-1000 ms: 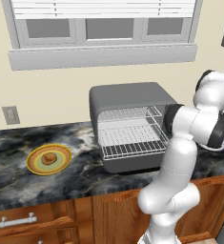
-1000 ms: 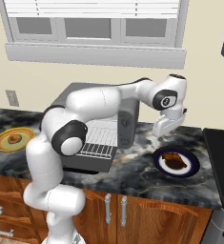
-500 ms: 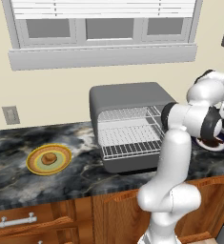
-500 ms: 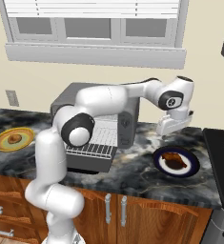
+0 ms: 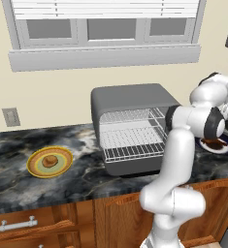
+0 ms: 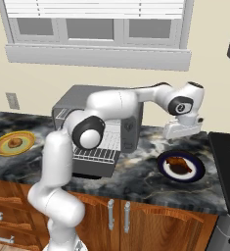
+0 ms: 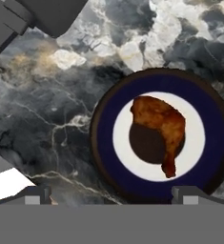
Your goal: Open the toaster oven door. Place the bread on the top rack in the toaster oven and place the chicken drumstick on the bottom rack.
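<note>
The toaster oven (image 5: 130,99) stands on the counter with its door (image 5: 135,168) folded down flat and two bare wire racks (image 5: 132,145) inside; it also appears behind my arm (image 6: 67,105). A tan bread (image 5: 49,161) (image 6: 14,142) rests on a yellow plate at the far left. To the right of the oven, the reddish-brown chicken drumstick (image 6: 179,164) (image 7: 158,124) (image 5: 213,143) lies on a blue-rimmed plate (image 7: 101,138). My gripper (image 6: 184,138) (image 7: 112,195) hangs open a short way above that plate, holding nothing.
A black stovetop (image 6: 226,152) borders the counter at the right. The yellow plate's rim (image 5: 34,167) sits near the left end of the marble counter (image 6: 136,171). Wooden cabinets and drawers run below the front edge, with a window behind.
My hand has swung a little further right. The fingers stayed open; bread and drumstick have not moved.
</note>
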